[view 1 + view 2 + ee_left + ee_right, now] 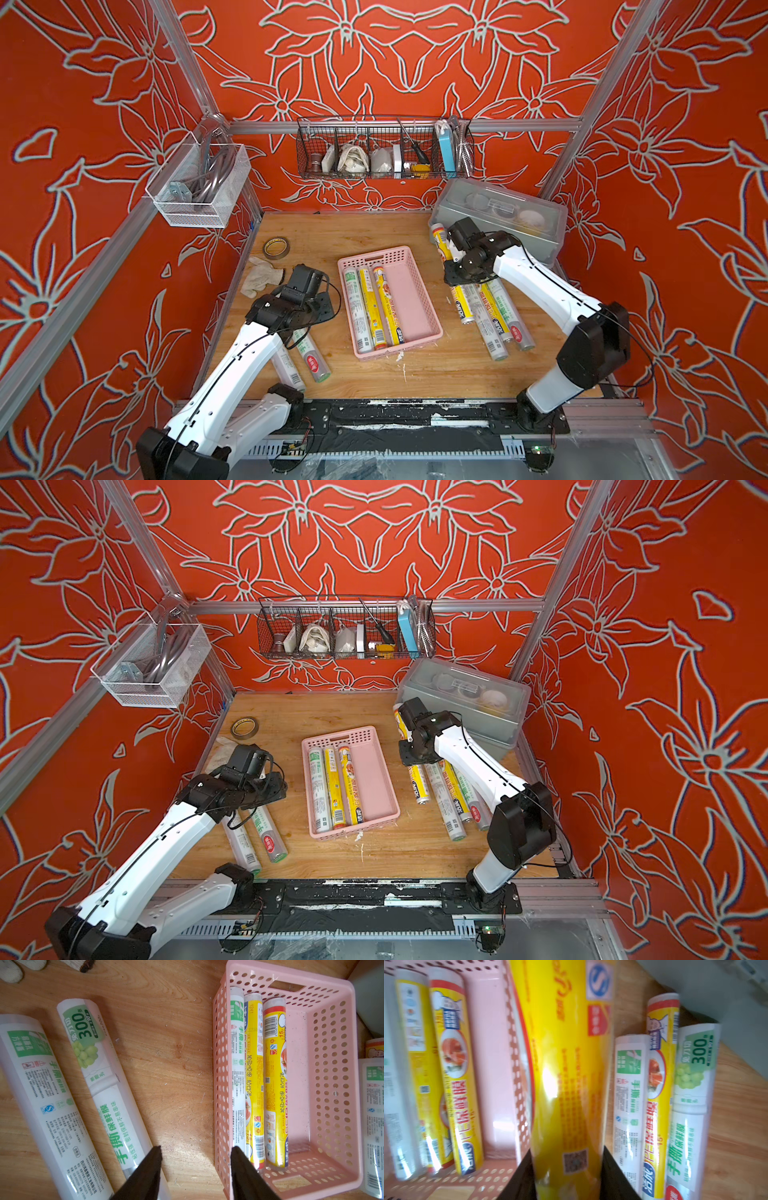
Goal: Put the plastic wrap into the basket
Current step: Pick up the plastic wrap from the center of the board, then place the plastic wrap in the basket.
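- Far left, at 8 o'clock from the basket, you've got two white-green rolls (313, 361). They lie side by side on the wood, partly under the left arm, near ends toward the table's front edge.
- At 10 o'clock sit the glove (262, 276) and the tape ring (276, 248), close to the table's left edge and well apart from the basket.
- Your left gripper (196, 1148) has its jaws apart with nothing between them. It hangs over the bare strip of wood between those two rolls and the basket's left wall.
- The basket (409, 299) sits mid-table. Its three stored rolls (370, 307) are packed touching against the left wall, and the right half of the floor shows bare pink.
- Your right gripper (566, 1157) is clamped on a yellow roll (566, 1064) at 3 o'clock, just beside the basket's right wall. The roll's far end points to 12 and sits near the grey box (498, 212).
- Three loose rolls (494, 345) lie touching at 4 o'clock, partly under the right arm.
- The grey box fills the back-right corner at 1 o'clock.
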Robot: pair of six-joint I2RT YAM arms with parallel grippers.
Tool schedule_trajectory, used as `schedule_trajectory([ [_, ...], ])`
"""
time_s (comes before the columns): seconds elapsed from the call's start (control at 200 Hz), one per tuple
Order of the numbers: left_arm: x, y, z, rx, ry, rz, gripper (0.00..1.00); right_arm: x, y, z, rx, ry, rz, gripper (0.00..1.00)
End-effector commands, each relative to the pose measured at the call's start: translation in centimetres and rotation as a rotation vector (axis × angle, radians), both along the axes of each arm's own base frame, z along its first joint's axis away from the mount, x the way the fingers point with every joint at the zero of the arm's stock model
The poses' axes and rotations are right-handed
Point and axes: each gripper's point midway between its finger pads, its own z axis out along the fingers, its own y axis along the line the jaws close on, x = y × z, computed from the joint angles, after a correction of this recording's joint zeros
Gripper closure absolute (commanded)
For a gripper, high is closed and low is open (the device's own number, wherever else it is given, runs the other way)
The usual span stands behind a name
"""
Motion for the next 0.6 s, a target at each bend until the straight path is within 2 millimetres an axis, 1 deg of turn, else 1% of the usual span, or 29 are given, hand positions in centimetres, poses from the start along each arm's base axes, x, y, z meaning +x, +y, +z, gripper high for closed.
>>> schedule_trajectory([
  [0.0, 0.0, 0.4, 0.0, 0.015, -0.001, 0.0, 0.45, -0.8, 3.1, 1.9, 0.123, 0.0, 0.021, 0.69],
  [0.08, 0.0, 0.3, 0.1, 0.012, -0.003, 0.0, 0.45, -1.0, 4.5, 2.0, 0.172, 0.007, 0.025, 0.7],
  [0.155, 0.0, 0.4, 0.2, 0.013, -0.007, -0.001, 0.45, -1.4, 6.9, 1.9, 0.255, 0.038, 0.077, 0.7],
  [0.195, 0.1, 0.3, 0.3, 0.012, -0.011, 0.0, 0.45, -1.5, 7.6, 1.6, 0.255, 0.054, 0.084, 0.7],
  [0.265, 0.0, 0.3, 0.3, 0.012, -0.01, -0.004, 0.45, -1.6, 8.3, 0.6, 0.228, 0.084, 0.087, 0.7],
  [0.37, 0.0, 0.1, 0.2, 0.004, -0.009, -0.012, 0.45, -1.4, 9.2, -0.7, 0.26, 0.108, 0.044, 0.7],
  [0.46, 0.1, 0.0, 0.2, -0.001, -0.011, -0.014, 0.45, -1.1, 9.2, -1.6, 0.26, 0.119, -0.013, 0.7],
  [0.596, 0.2, -0.1, 0.2, -0.004, -0.012, -0.016, 0.45, -1.2, 9.6, -2.8, 0.232, 0.133, -0.031, 0.7],
])
